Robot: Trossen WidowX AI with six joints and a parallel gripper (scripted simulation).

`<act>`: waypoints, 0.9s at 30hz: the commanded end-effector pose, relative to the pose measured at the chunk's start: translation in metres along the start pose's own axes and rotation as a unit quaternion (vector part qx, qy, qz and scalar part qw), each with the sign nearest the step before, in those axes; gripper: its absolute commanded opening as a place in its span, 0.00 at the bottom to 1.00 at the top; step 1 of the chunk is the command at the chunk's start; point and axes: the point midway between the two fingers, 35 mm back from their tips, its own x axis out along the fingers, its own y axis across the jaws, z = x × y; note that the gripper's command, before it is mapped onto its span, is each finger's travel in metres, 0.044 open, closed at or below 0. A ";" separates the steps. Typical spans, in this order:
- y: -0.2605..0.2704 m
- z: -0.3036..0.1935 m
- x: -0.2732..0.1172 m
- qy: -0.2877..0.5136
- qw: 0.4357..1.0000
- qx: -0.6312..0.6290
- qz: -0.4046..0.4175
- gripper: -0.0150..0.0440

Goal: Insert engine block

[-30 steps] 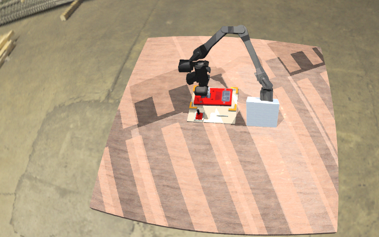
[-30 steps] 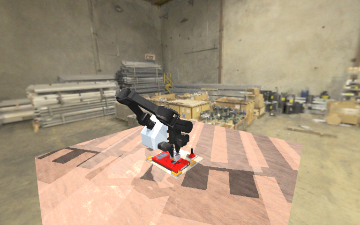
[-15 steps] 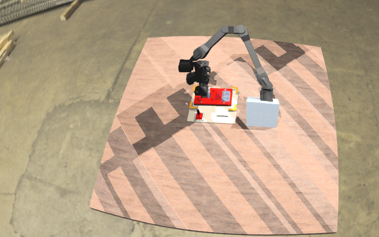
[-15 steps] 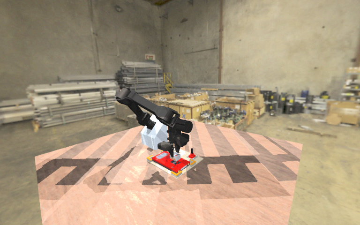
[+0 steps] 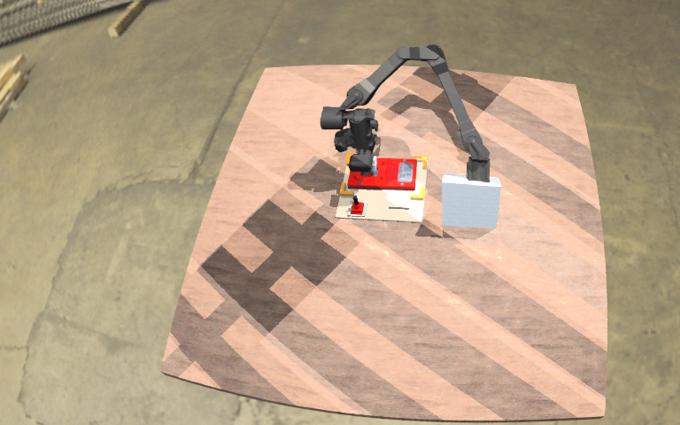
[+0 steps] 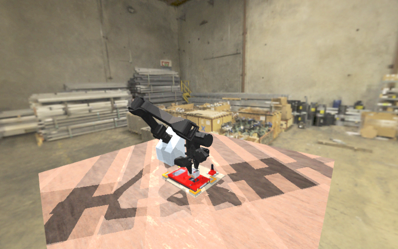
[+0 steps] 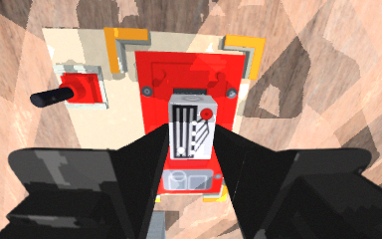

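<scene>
My gripper point(image 7: 191, 127) point(image 6: 193, 170) is shut on the engine block point(image 7: 192, 133) point(image 6: 194, 174), a light grey block with dark stripes and a red round dot on top. The block is over the red car body point(image 7: 171, 62) point(image 6: 178, 178) point(image 5: 388, 176), above the area of its opening. A dark strip of the opening point(image 7: 185, 92) shows past the block's far edge in the wrist view. The block covers the rest of the opening and the rib. The block stands above the body's surface in the exterior view; whether its bottom touches the body I cannot tell.
The body lies on a cream board point(image 5: 375, 211) point(image 7: 115, 119) between yellow corner brackets point(image 7: 111, 52) point(image 5: 417, 194) point(image 6: 195, 192). A red piece with a black upright stick point(image 7: 85, 90) point(image 5: 357, 207) point(image 6: 212, 172) stands beside it. A pale blue block point(image 5: 470, 203) point(image 6: 167, 152) stands under the arm's base.
</scene>
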 end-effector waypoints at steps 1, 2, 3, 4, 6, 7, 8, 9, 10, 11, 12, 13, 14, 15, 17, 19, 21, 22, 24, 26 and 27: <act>-0.001 0.001 0.000 -0.001 1.000 0.003 -0.002 0.52; -0.001 0.001 0.000 -0.001 1.000 0.003 -0.002 0.52; -0.001 0.001 0.000 -0.001 1.000 0.003 -0.002 0.52; -0.001 0.001 0.000 -0.001 1.000 0.003 -0.002 0.52; -0.001 0.001 0.000 -0.001 1.000 0.003 -0.002 0.52; -0.001 0.001 0.000 -0.001 1.000 0.003 -0.002 0.52; -0.001 0.001 0.000 -0.001 1.000 0.000 -0.002 0.52; -0.001 0.001 -0.001 -0.001 1.000 -0.004 -0.002 0.52; -0.001 0.001 -0.001 -0.001 1.000 -0.008 -0.002 0.52; -0.001 0.001 0.000 -0.001 1.000 -0.009 -0.002 0.52; -0.001 0.001 0.000 -0.001 1.000 -0.010 -0.002 0.52; -0.001 0.000 0.001 -0.001 1.000 -0.011 -0.002 0.52; -0.001 0.000 0.001 -0.001 1.000 -0.011 -0.002 0.52; -0.001 0.000 0.001 -0.001 1.000 -0.010 -0.002 0.52; -0.001 0.000 0.002 -0.001 1.000 -0.008 -0.002 0.52; -0.001 0.000 0.002 -0.001 1.000 -0.005 -0.002 0.52; -0.001 0.000 0.003 -0.001 1.000 -0.003 -0.002 0.52; -0.001 0.000 0.003 -0.001 1.000 -0.002 -0.002 0.52; -0.001 0.000 0.004 -0.001 1.000 -0.001 -0.002 0.52; -0.001 0.000 0.004 -0.001 1.000 0.000 -0.002 0.52; -0.001 0.000 0.005 -0.001 1.000 0.000 -0.002 0.52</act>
